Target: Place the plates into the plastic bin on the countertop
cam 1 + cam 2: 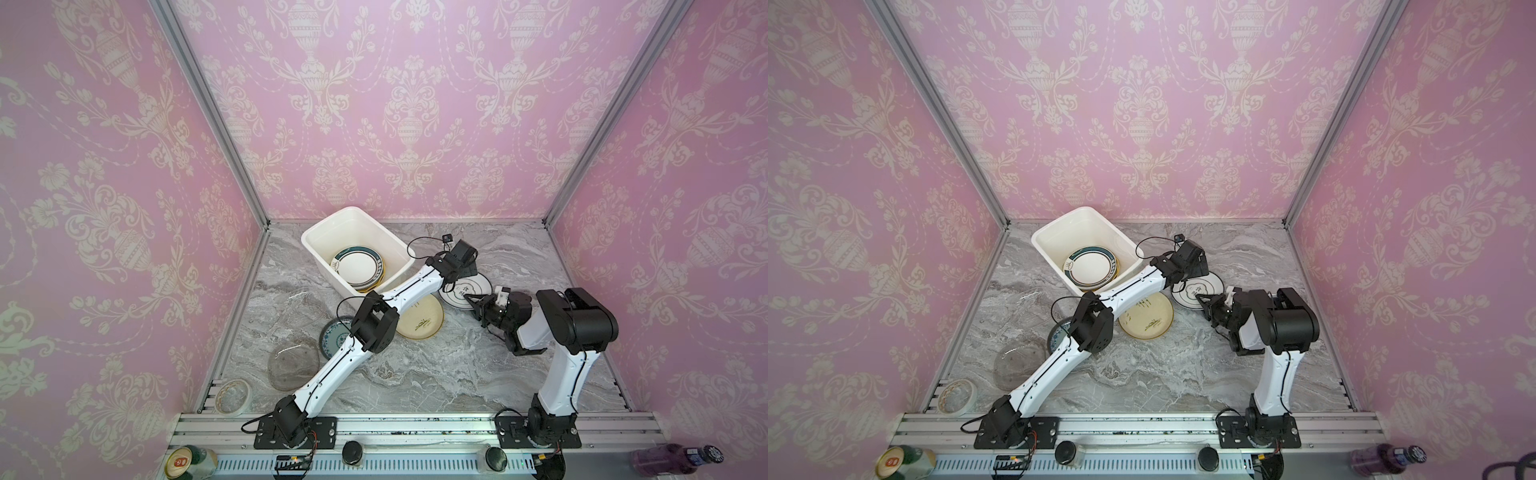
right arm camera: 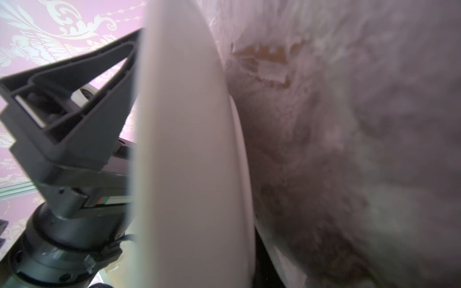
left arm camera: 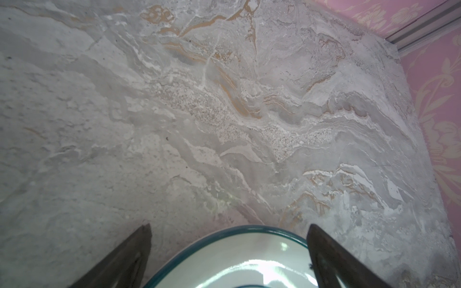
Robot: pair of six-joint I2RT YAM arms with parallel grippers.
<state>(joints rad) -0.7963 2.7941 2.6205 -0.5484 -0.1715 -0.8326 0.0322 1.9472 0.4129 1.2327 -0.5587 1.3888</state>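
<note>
In both top views the white plastic bin (image 1: pixel 312 239) (image 1: pixel 1042 237) stands at the back left of the marble countertop (image 1: pixel 415 374) with a stack of plates (image 1: pixel 357 268) inside. A white dark-rimmed plate (image 1: pixel 478 286) (image 1: pixel 1210 286) lies right of it. My left gripper (image 1: pixel 467 272) (image 3: pixel 228 227) hangs open over that plate's far rim (image 3: pixel 229 259). My right gripper (image 1: pixel 470 297) (image 1: pixel 1202 298) is shut on its near edge; the right wrist view shows the plate's pale underside (image 2: pixel 184 149) edge-on. A pale yellow plate (image 1: pixel 419 320) and a teal patterned plate (image 1: pixel 332 336) lie nearer.
Two clear glass plates (image 1: pixel 291 363) (image 1: pixel 301 299) lie at the left under my left arm. A clear tape roll (image 1: pixel 232 397) sits at the front left corner. Aluminium rails edge the counter, and pink walls close three sides.
</note>
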